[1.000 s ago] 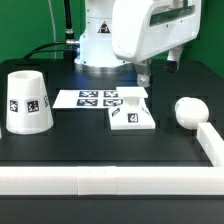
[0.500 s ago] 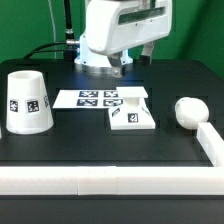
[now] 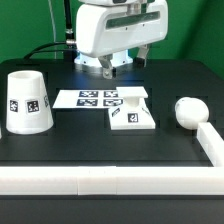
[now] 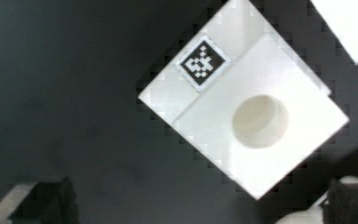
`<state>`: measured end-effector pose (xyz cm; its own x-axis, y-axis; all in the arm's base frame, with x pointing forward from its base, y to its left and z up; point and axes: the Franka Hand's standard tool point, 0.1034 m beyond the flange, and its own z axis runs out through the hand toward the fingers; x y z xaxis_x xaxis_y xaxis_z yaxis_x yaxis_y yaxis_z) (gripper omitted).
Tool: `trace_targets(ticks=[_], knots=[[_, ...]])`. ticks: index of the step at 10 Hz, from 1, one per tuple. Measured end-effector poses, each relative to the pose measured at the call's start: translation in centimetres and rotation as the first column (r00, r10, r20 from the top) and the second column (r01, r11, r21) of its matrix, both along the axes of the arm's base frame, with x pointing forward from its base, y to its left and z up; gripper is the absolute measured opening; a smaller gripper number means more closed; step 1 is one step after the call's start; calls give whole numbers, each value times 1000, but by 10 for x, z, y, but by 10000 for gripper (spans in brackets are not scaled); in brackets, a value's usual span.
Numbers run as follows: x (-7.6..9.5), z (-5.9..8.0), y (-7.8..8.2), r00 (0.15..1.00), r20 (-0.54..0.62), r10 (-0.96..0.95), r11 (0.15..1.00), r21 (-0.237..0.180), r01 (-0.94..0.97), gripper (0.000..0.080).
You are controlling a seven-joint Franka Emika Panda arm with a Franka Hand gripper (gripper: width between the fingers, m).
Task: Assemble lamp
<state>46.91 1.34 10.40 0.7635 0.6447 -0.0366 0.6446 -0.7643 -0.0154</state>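
- Black table (image 3: 60, 150): I see all the lamp parts lying loose on it. Nothing is joined, so I judge the assembly not yet begun.
- White Franka arm (image 3: 118, 30): it hangs over the back of the table. Its two-finger gripper (image 3: 117, 67) is raised clear of every part.
- Jaws: spread wide. In the wrist view one dark fingertip (image 4: 43, 200) sits at each lower corner with table, a base corner and a bit of something white between them. They hold nothing.
- White raised rail (image 3: 100, 181) along the table's front and side: well apart from the jaws, and no lamp part.
- White tapered cup-like plastic shade (image 3: 27, 100): stands wide end down with a tag facing out. It is well off to the exterior view's left of the jaws, untouched, and goes on last by my reckoning.
- Thin flat white marker board (image 3: 92, 98): lies flat just below the jaws, toward the front.
- White flat square plastic base (image 3: 132, 114): lies beside the marker board, below and in front of the jaws, not between them. The wrist view shows its round socket (image 4: 261, 118) empty.
- White round plastic bulb (image 3: 188, 110): lies alone, well off to the exterior view's right of the jaws and near the rail. I can hardly see its stem.
- Left to do, as I judge it: seat the bulb in the base, then fit the shade over it.
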Motion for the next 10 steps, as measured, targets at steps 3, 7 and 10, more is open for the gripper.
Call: trace_targets(ticks=[3,7,10], knots=[[-3,-6,0,897,-32,-440,898,11,440,700],[-1,-5,4,800,-39,-599,801,5,599,700],[-7,-13,9,775,-26,-631,776,3,631,700]])
